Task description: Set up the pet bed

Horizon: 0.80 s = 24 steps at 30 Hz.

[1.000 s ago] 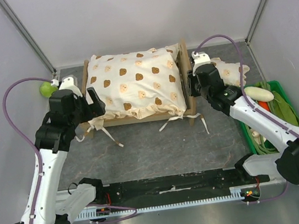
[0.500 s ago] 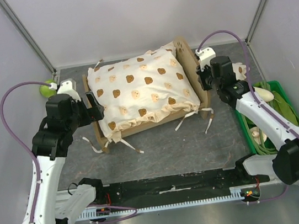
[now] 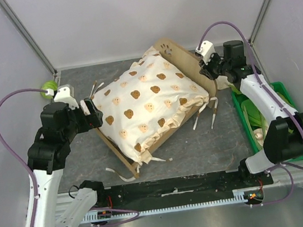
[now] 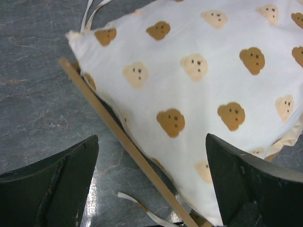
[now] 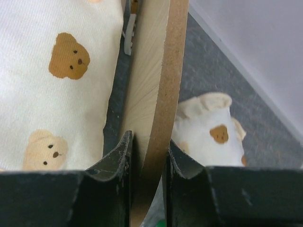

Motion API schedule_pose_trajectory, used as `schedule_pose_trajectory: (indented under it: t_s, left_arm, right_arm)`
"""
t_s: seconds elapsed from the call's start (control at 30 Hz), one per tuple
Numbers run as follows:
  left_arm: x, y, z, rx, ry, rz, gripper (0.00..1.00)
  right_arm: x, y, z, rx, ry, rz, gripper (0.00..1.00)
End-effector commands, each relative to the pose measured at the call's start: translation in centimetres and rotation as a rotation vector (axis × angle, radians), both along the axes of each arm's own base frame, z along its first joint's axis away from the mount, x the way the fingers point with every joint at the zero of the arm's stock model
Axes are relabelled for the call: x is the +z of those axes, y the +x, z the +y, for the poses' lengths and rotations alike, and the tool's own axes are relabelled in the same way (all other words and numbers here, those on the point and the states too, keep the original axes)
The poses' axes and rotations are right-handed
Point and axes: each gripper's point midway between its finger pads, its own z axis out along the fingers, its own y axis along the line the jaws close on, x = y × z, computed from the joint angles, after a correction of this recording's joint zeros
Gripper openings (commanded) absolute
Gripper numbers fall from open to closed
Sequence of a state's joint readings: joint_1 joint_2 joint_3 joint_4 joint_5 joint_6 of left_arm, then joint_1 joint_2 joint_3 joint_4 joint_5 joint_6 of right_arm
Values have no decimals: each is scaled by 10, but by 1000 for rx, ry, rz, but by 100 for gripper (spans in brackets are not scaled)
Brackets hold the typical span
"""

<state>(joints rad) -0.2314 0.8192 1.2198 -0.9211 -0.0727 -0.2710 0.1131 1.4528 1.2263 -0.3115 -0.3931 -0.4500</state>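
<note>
The pet bed, a light-wood frame, lies at an angle on the table with its paw-cutout headboard at the back right. The cream bear-print cushion covers its base. My right gripper is shut on the headboard's edge, with one finger on each face in the right wrist view. My left gripper is open at the bed's foot corner. In the left wrist view its fingers stand wide apart on either side of the side rail and cushion, touching neither.
The small frilled bear-print pillow lies just behind the headboard. A green bin with items stands at the right edge. A green ball sits at the back left. Loose cushion ties trail on the table.
The bed has swung counterclockwise: the headboard end moved toward the back with my right gripper on it, and the foot end came forward. My left gripper shifted slightly toward the front.
</note>
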Motion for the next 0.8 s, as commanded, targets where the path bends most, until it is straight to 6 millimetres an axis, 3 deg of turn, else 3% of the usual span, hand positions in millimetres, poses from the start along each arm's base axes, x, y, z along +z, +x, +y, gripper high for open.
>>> schedule_pose_trajectory:
  t_s: [0.0,0.03,0.07,0.1,0.17,0.23,0.33,0.43,0.47,0.53,0.57,0.6,0.67,0.7,0.73,0.77]
  left_arm:
    - [7,-4,2,-32,40,-26,100]
    - [7,-4,3,-30,44,-25,100]
    - [7,-5,4,-31,46,-29,100]
    - [7,-6,4,-30,49,-29,100]
    - [6,-6,5,-31,51,-28,100]
    - [5,-7,5,-31,52,-25,100]
    - [4,-8,6,-20,44,-26,100]
    - [4,-9,7,-7,42,-24,100]
    - [2,-9,8,-2,42,-19,100]
    - [2,-8,7,1,34,-18,100]
    - [2,-8,6,2,29,-16,100]
    - [3,-8,6,8,18,-16,100]
    - [5,-10,5,6,2,-27,100]
    - [8,-10,5,11,-8,-43,100]
    - [9,-11,4,12,-14,-47,100]
    - [12,-12,4,12,-18,-55,100]
  right_arm:
    - [48,15,48,475,-181,-352,0]
    - [48,18,48,485,-181,-359,0]
    - [41,27,51,470,-154,-331,6]
    - [55,40,50,423,-134,-370,9]
    - [58,53,51,366,-75,-330,32]
    - [68,68,36,229,-68,-335,57]
    - [95,72,12,21,-19,-363,66]
    - [140,53,-13,-172,75,-437,85]
    - [164,34,-19,-223,132,-489,90]
    - [185,13,-29,-328,278,-505,95]
    - [206,-9,-44,-417,341,-530,95]
    - [194,-23,-51,-485,353,-440,93]
    - [205,-54,-54,-623,510,-354,89]
    - [177,-69,-48,-636,499,-226,89]
    - [167,-80,-32,-620,556,-158,89]
    - [144,-97,-19,-614,638,-67,89]
